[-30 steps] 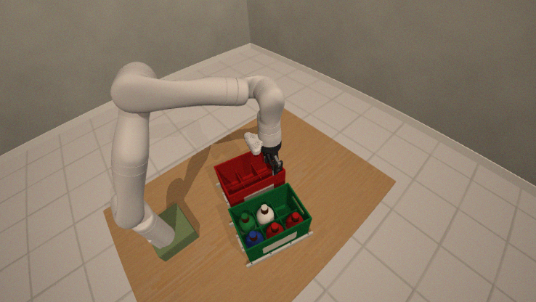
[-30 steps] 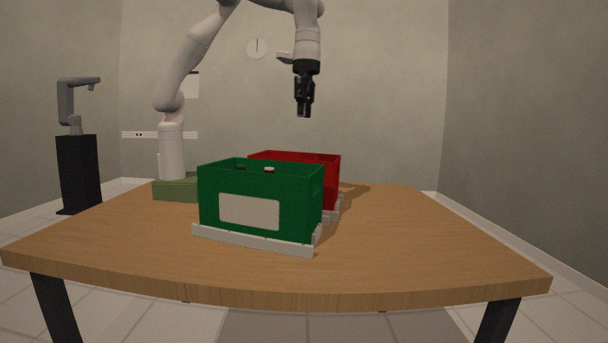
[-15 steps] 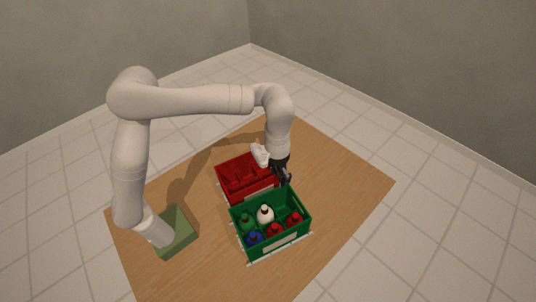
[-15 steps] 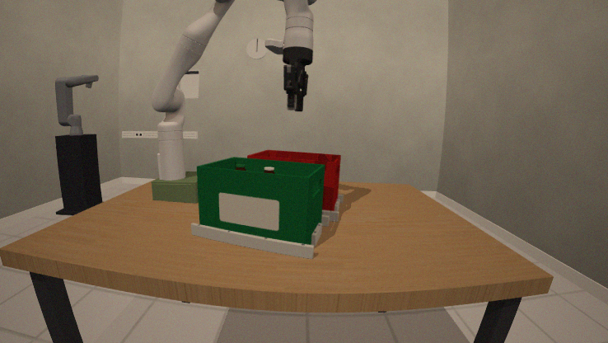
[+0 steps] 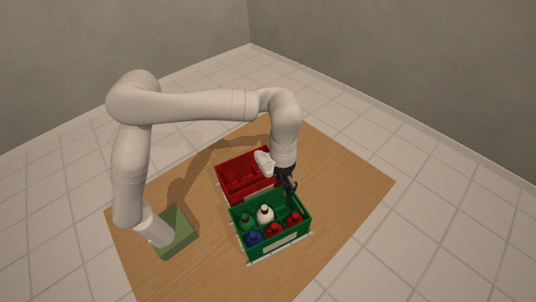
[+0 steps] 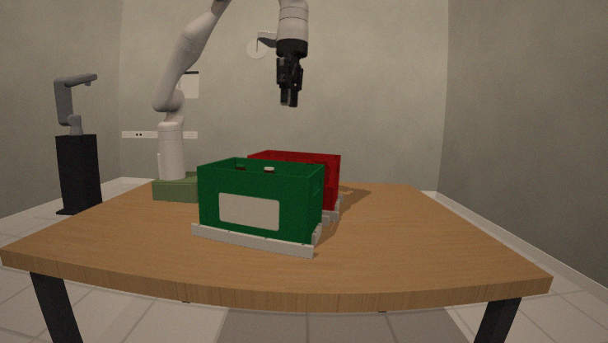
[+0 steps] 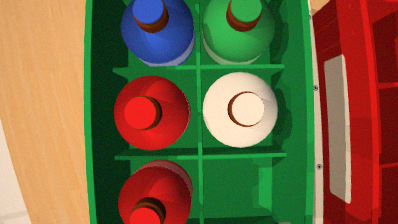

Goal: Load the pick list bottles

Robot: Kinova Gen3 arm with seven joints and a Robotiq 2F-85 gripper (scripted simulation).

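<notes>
The claw (image 5: 289, 188) (image 6: 288, 104), partly open with nothing held, is pointed downward above the green crate (image 5: 278, 235) (image 6: 293, 209) (image 7: 306, 125). In the wrist view, a white bottle (image 7: 240, 110) is seated at the crate's centre; a green bottle (image 7: 239, 42) is seen at twelve o'clock from it, a red one at nine.

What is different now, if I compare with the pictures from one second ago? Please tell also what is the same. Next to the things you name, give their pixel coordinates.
The gripper (image 5: 289, 190) (image 6: 288, 105) moved from above the red crate (image 5: 224, 187) (image 6: 331, 183) (image 7: 369, 125) toward the green crate (image 5: 258, 252) (image 6: 259, 183) (image 7: 300, 125). In the exterior view it went left and slightly up. It took hold of nothing and let go of nothing. Both crates and the bottles (image 5: 265, 216) (image 6: 268, 170) (image 7: 217, 122) in the green one stayed in place.
</notes>
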